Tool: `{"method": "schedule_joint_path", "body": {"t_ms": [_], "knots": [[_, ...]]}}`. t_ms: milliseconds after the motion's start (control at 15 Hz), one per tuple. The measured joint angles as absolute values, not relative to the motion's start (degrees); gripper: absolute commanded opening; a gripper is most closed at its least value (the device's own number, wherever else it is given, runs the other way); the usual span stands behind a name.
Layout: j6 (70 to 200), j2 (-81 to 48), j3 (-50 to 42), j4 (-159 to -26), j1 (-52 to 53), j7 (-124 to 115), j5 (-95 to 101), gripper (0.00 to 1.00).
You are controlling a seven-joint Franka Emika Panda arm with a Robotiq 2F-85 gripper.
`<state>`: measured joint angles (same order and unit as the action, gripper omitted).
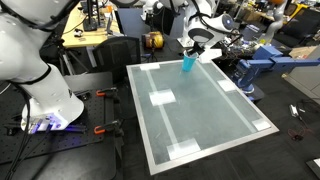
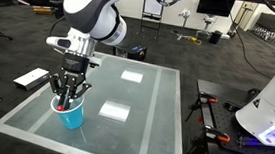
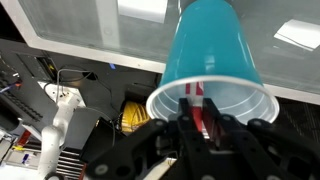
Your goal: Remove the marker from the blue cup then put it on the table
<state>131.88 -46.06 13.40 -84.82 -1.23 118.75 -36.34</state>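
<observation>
Your black gripper lowered into the small cyan-blue plastic cup, near left on the pale grey-green glossy table in an exterior view, thin red-pink marker inside the cup clamped between your fingers.
</observation>
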Motion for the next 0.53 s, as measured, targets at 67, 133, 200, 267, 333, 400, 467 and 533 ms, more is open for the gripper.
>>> {"method": "schedule_joint_path", "body": {"t_ms": [67,133,200,267,333,400,467,533], "knots": [[132.36,-45.83,13.72,-84.85,-1.45,118.75,-36.35,0.05],[132.63,-45.53,14.13,-84.89,-1.74,118.75,-36.35,0.05],[132.84,-45.18,14.5,-84.97,-1.99,118.75,-36.4,0.05],[132.88,-44.7,14.83,-85.11,-2.22,118.75,-36.47,0.05],[132.91,-44.18,15.23,-85.29,-2.5,118.75,-36.64,0.05],[132.92,-43.64,15.63,-85.46,-2.75,118.75,-36.88,0.05],[132.95,-43.04,15.96,-85.66,-2.97,118.75,-37.17,0.05],[133.0,-42.35,16.19,-86.01,-3.15,118.75,-37.47,0.05]]}}
